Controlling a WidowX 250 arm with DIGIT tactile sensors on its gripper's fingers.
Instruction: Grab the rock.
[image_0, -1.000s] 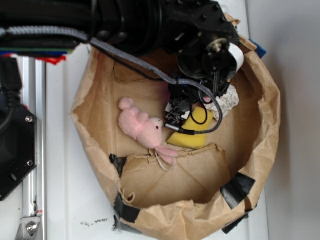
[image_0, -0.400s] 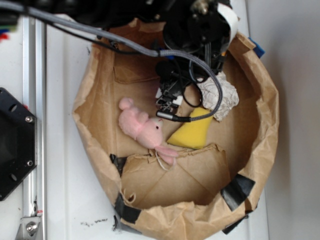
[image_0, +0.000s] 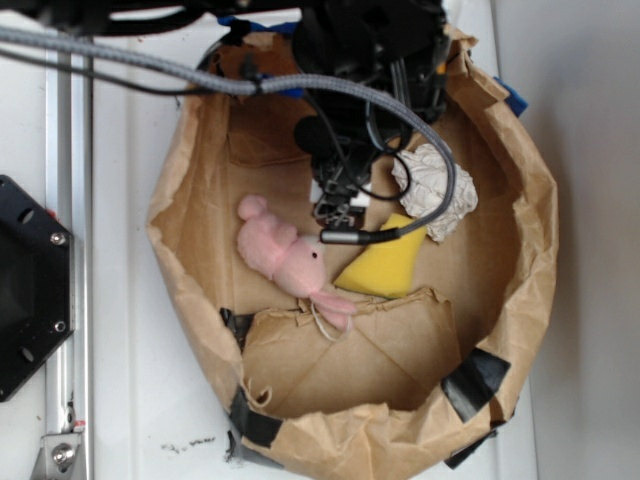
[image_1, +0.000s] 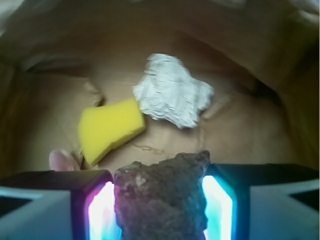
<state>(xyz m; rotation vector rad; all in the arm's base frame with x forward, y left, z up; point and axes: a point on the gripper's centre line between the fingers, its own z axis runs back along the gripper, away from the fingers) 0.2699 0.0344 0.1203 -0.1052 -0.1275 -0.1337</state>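
One second has lifted the gripper almost straight up, still over the bag; sponge and paper ball (image_0: 435, 190) now lie fully uncovered, where before the wrist masked most of both. Plush (image_0: 285, 255) unmoved at 9 o'clock of the sponge. Judgement: this looks like a lift with the grasp already made, so the task is near done provided the hold keeps. Exterior view gives layout only; the gripper (image_0: 335, 205) is lost in cables and dark hardware, and no rock is visible there. Wrist view settles it: the rock (image_1: 162, 197) sits wedged between the two jaws, touching both, gripper (image_1: 160, 200) pinching it, with sponge (image_1: 110, 127) at 11 o'clock and ball (image_1: 172, 92) at 12 below on the bag floor, apart from it.
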